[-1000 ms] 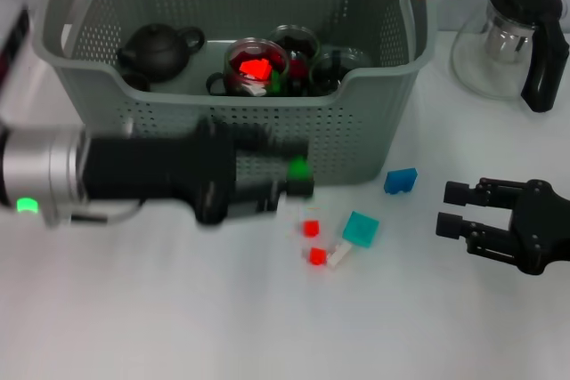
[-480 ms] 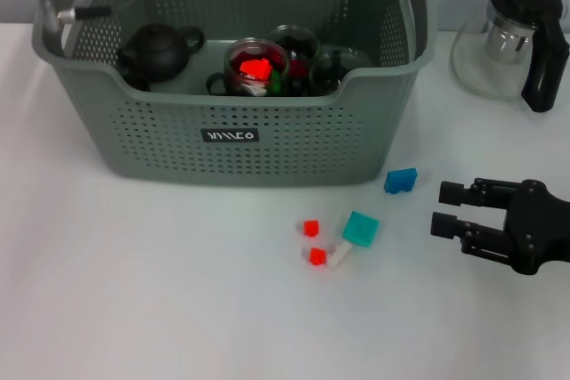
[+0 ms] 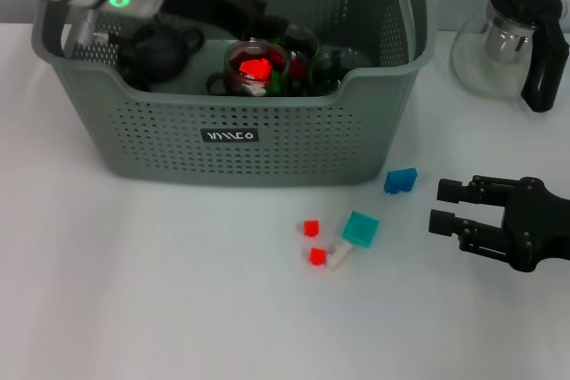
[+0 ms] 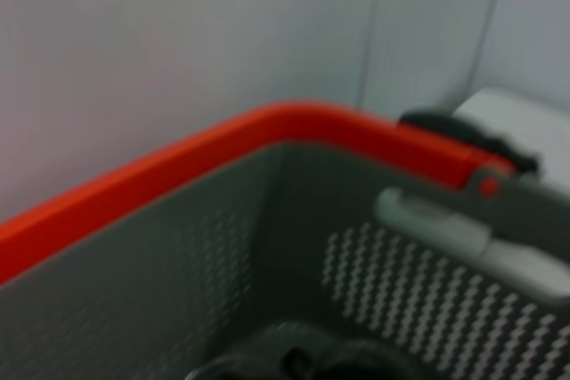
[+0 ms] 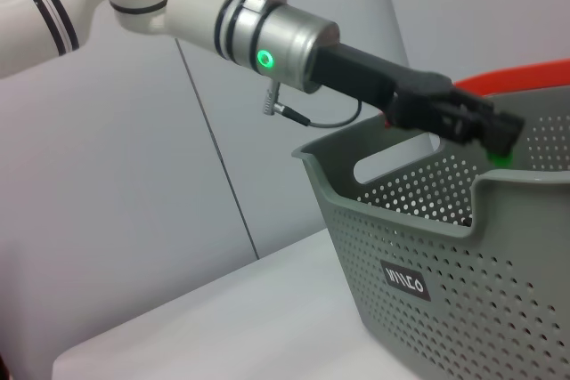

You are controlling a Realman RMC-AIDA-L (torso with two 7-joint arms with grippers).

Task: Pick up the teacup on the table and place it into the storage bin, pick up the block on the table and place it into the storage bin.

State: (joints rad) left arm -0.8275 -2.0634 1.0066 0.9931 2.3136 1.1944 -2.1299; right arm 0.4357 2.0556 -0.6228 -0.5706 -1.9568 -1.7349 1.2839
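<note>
storage bin point(image 3: 294, 135): grey, perforated, orange handle tops | blocks point(image 3: 360, 229): teal, blue, red | teapot point(image 3: 158, 49): black

Only writing I can spot is white lettering on a small black label point(image 3: 230, 135), middle of the front wall of the big grey perforated plastic basket point(image 3: 294, 144). Stylised, can't really read it.

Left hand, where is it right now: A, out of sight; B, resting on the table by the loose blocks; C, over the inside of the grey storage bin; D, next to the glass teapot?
C: the left hand reaches over the storage bin's rim, above the cups inside.
</note>
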